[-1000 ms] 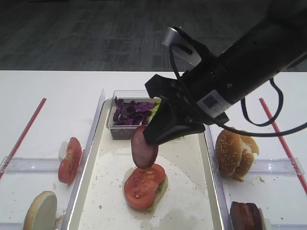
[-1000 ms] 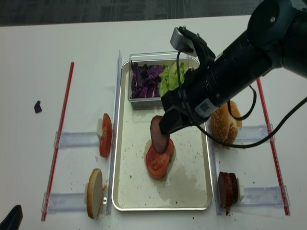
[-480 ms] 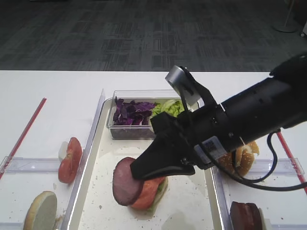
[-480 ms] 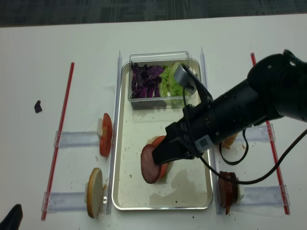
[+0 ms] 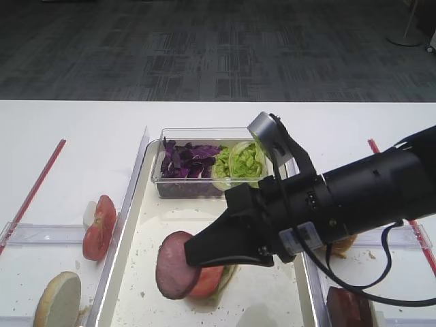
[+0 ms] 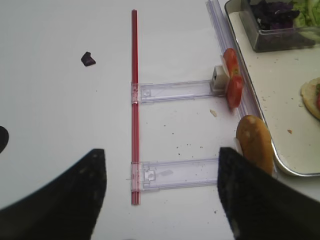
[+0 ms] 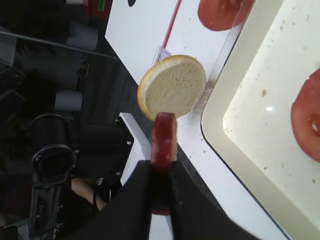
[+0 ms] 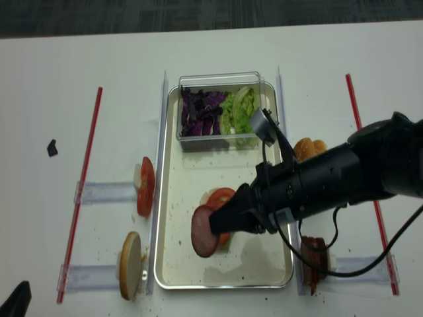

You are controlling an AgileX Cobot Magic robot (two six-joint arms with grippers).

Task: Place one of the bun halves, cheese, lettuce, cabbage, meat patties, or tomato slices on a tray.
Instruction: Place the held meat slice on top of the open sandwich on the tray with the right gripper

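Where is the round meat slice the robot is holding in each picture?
Exterior high: meat patty at lower middle, over the tray.
Right wrist: seen edge-on at centre, pinched by the right gripper.
Left wrist: not in it.
Exterior high (realsense): lower middle.
Shared landmark: the tomato slice on the tray.

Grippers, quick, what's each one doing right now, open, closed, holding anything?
Right gripper: closed, holding a meat patty on edge over the tray.
Left gripper: open, holding nothing.
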